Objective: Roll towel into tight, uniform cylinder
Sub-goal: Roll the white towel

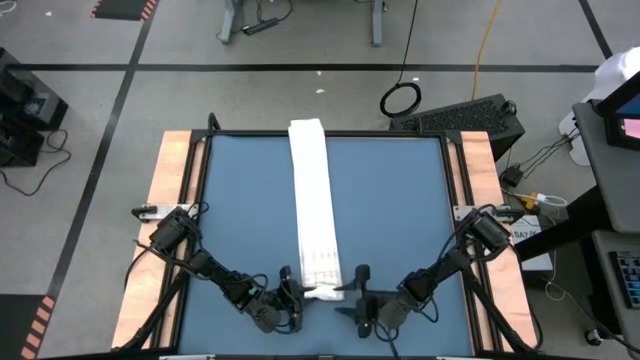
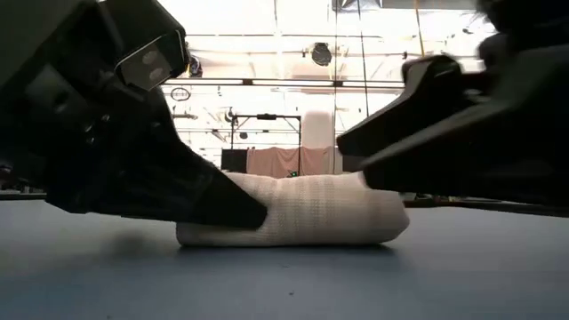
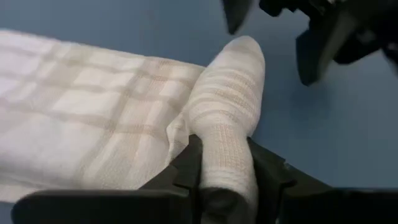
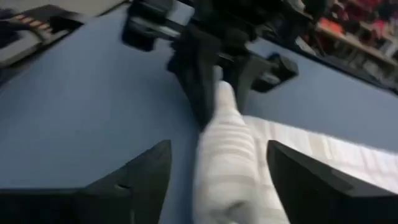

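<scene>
Towel (image 1: 312, 210) lay as a long folded strip down the middle of the blue table (image 1: 400, 220), its near end rolled into a short cylinder between the two grippers. Left gripper (image 3: 225, 171) was clamped on one end of that roll. Right gripper (image 4: 217, 180) stood spread wide, its fingers either side of the other end without touching it.

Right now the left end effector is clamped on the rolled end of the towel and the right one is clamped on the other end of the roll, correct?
Not quite. The left end effector does clamp the towel roll, but the right end effector stands open around the roll's other end, fingers clear of the cloth, as the right wrist view shows.
</scene>
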`<action>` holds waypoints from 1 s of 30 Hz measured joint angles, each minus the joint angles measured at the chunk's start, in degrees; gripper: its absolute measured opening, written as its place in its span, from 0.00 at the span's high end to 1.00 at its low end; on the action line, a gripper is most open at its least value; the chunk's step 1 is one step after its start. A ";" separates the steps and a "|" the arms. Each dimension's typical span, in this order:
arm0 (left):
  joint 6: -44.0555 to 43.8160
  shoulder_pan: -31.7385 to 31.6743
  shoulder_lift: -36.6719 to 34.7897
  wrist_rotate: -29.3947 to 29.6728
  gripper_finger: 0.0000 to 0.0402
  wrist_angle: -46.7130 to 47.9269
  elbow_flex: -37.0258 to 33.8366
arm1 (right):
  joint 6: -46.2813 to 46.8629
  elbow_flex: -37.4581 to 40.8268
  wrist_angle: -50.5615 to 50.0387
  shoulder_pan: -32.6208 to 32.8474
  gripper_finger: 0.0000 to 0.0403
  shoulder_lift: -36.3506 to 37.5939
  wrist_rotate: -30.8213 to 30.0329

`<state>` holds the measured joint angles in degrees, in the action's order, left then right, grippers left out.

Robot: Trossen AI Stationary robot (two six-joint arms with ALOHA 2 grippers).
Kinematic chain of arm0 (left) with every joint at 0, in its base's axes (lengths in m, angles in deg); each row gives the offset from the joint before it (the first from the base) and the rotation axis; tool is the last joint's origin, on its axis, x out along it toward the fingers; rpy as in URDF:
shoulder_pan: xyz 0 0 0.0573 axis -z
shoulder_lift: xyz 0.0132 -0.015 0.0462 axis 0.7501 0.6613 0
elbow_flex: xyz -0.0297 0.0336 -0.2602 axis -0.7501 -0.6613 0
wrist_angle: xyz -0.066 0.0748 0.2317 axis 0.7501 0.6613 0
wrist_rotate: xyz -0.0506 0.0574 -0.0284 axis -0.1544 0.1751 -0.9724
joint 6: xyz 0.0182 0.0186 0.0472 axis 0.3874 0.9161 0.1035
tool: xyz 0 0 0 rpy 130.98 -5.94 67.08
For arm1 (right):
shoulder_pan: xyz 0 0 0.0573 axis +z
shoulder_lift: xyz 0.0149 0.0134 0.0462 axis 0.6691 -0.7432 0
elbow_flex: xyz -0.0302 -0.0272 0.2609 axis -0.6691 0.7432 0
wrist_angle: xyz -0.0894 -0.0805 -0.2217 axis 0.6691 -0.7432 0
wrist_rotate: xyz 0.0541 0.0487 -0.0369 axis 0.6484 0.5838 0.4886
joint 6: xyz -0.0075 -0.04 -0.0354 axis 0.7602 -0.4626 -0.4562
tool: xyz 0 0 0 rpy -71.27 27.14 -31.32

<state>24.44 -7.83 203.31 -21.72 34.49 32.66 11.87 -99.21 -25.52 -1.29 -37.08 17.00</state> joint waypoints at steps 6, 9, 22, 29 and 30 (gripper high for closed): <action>-9.96 -0.16 -2.06 -5.20 0.78 0.40 -0.03 | -1.51 0.00 0.13 0.70 0.31 0.13 0.05; -12.82 -0.51 -3.12 -7.51 0.78 1.26 -0.11 | -1.96 -0.02 0.19 0.52 0.32 0.16 0.63; -24.24 -1.70 -3.65 -9.02 0.78 2.47 -0.13 | 1.63 -0.13 0.44 -1.64 0.38 0.03 5.65; -24.20 -1.68 -3.69 -10.07 0.78 2.41 -0.15 | 7.53 -0.16 0.71 -2.90 0.42 -2.19 5.62; -24.16 -1.68 -3.72 -10.34 0.78 2.39 -0.15 | 8.48 -0.17 0.74 -2.99 0.42 -2.28 5.60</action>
<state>0.28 -9.51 199.59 -32.06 36.88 32.50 20.36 -99.39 -24.78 -4.28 -39.36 22.60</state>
